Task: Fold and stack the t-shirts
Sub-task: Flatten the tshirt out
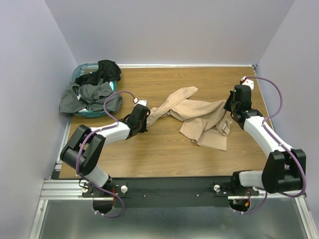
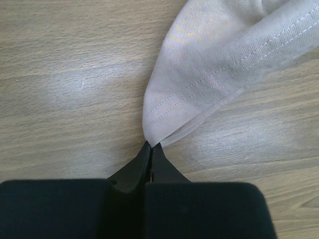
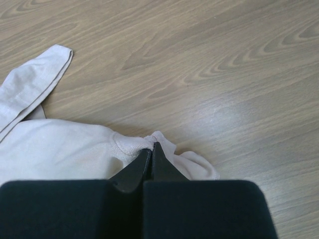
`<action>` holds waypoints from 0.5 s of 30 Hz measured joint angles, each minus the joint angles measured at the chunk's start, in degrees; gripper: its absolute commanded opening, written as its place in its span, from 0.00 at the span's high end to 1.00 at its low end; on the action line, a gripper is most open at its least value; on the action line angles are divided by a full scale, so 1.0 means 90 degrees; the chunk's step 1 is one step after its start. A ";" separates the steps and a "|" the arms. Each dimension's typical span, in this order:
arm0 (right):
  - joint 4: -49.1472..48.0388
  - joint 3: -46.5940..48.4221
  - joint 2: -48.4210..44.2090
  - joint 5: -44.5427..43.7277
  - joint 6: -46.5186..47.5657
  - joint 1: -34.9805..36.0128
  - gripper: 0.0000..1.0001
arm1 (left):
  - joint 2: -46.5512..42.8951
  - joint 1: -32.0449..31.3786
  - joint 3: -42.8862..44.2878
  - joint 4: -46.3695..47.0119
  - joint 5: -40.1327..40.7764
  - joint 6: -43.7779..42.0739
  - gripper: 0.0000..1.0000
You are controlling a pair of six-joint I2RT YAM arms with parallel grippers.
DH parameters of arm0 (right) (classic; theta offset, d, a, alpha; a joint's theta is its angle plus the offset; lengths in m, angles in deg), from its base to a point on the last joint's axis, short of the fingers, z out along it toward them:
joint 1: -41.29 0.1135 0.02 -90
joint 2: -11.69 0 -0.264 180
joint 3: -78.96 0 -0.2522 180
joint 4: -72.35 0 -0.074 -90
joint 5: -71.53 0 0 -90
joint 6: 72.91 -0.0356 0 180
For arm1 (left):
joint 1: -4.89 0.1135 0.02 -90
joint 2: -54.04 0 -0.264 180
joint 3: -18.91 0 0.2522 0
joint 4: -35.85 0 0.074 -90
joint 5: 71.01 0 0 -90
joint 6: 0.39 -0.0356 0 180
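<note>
The step in hand looks like spreading out the first garment before any fold is made. The tan t-shirt (image 1: 199,117) lies crumpled and twisted on the wooden surface (image 1: 149,154), a little toward 3 o'clock of centre in the top view, with one long bunched strip running out toward 9 o'clock.

The left pincer (image 2: 151,145) is closed tight on the tip of that strip. Its wrist view shows the fingers together on a corner of the double-stitched hem, with cloth fanning away toward 1 o'clock. The right pincer (image 3: 151,145) is likewise clamped on the shirt's 3 o'clock edge, pinching a small gathered lump of fabric just at the fingertips. The left sits low, at or near the wood; the right is raised well above it.

The dark grey shirt (image 1: 89,97) and the black shirt (image 1: 104,69) are piled in and over the teal basket (image 1: 81,68) in the 10 o'clock corner, well apart from the arms and not yet folded.

The next move likely calls for lifting both held points and drawing them apart until the twist drops out, then laying the shirt flat. It is unclear whether the two grips are matching corners, so a regrasp may be needed.

A small label shows on the tan t-shirt in the top view, but no brand or readable writing shows in any view.
</note>
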 measured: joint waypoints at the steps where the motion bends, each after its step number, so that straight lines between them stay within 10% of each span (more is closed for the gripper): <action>1: 0.0000 0.0000 -0.0002 0.0005 0.0005 0.0000 0.99 | -0.0005 0.0000 0.0000 -0.0002 0.0002 -0.0005 1.00; 15: 0.0981 0.1209 -0.1078 -0.0061 0.0287 -0.0002 0.99 | -0.3160 0.0780 0.1523 -0.0551 -0.0367 -0.0129 1.00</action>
